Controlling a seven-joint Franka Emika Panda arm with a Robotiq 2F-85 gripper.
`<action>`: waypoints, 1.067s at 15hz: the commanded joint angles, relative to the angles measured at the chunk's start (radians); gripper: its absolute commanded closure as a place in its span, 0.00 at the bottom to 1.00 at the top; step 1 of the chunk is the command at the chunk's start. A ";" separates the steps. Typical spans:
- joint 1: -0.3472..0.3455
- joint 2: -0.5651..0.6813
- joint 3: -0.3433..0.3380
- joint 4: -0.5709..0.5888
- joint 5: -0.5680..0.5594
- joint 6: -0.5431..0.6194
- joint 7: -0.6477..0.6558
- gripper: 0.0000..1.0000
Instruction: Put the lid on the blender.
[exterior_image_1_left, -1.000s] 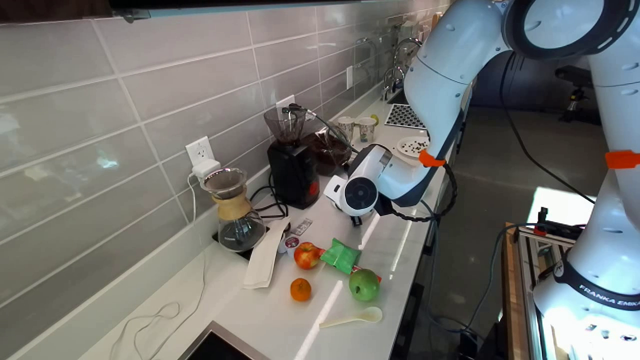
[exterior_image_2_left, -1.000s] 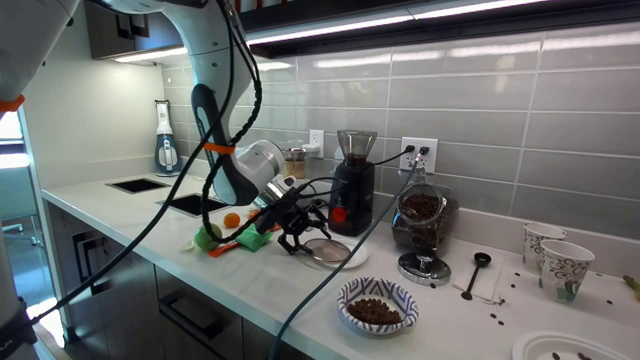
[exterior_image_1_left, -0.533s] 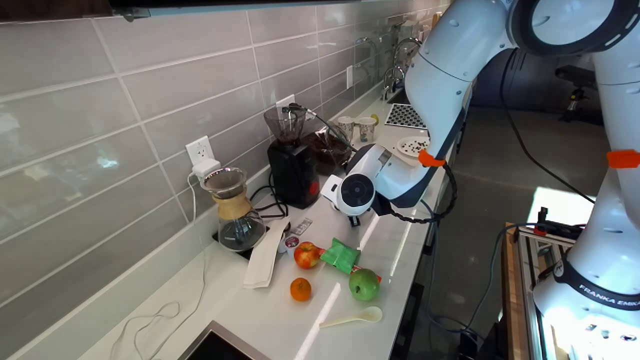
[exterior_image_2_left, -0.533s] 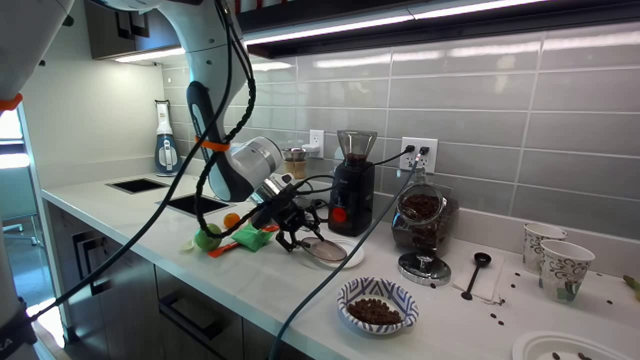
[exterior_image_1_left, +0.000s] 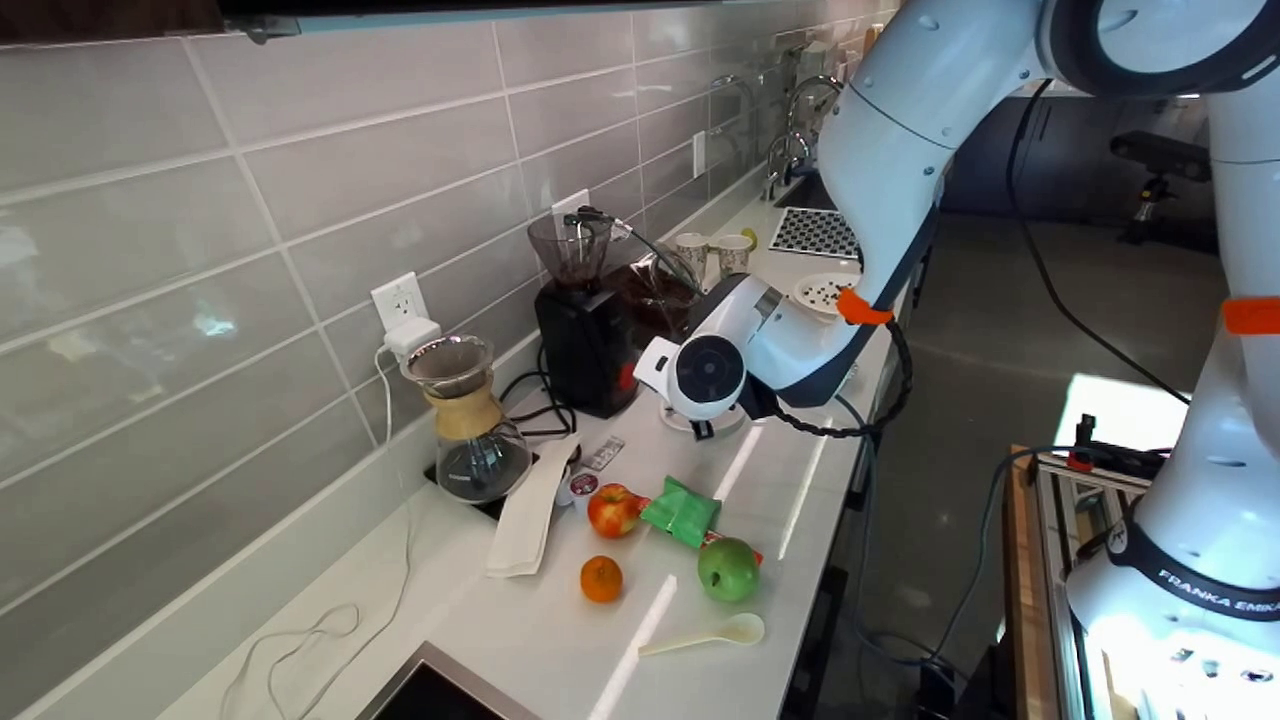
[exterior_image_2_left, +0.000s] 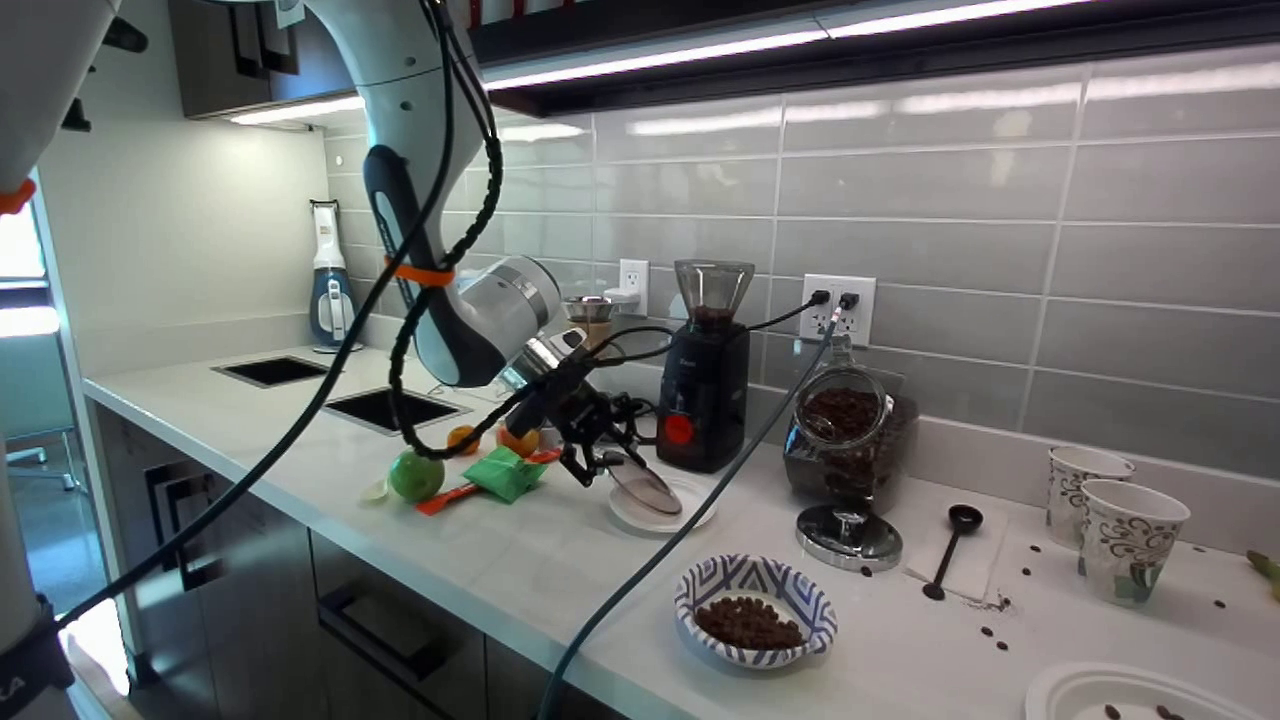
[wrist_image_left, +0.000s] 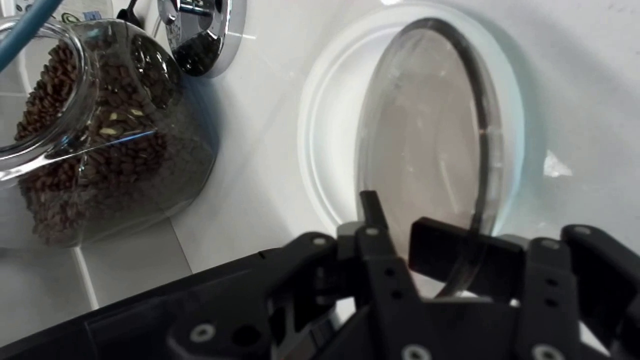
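The blender (exterior_image_2_left: 703, 390) stands against the tiled wall, a black body with a clear funnel-shaped jar (exterior_image_2_left: 714, 285) on top and some dark beans at its neck. In an exterior view the lid (exterior_image_2_left: 645, 490), a round greyish see-through disc with a darker rim, leans steeply over a white plate (exterior_image_2_left: 625, 515). My gripper (exterior_image_2_left: 612, 467) has the lid's near edge between its fingers. In the wrist view the lid (wrist_image_left: 425, 120) slopes away from the gripper (wrist_image_left: 395, 209), its near end pinched there. My wrist hides the lid in the remaining exterior view.
Right of the blender lies a glass bean jar (exterior_image_2_left: 845, 440) with a chrome cap. A patterned bowl (exterior_image_2_left: 690, 610), paper cups (exterior_image_2_left: 1130, 540) and a hanging cable (exterior_image_2_left: 650, 570) are nearby. A glass coffee maker (exterior_image_1_left: 465, 420), apples, an orange (exterior_image_1_left: 601, 579) and a green packet (exterior_image_1_left: 683, 512) sit farther along.
The jaws have closed in on the lid's edge. The lid has tipped from nearly flat to steeply tilted. The gripper has risen slightly; lid and plate have shifted slightly left in an exterior view.
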 joint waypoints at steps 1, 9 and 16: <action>0.020 0.031 -0.008 -0.008 0.034 -0.008 -0.010 0.98; 0.111 0.084 0.009 0.024 0.035 -0.286 -0.041 0.99; 0.169 0.121 0.024 0.043 0.008 -0.494 -0.064 0.99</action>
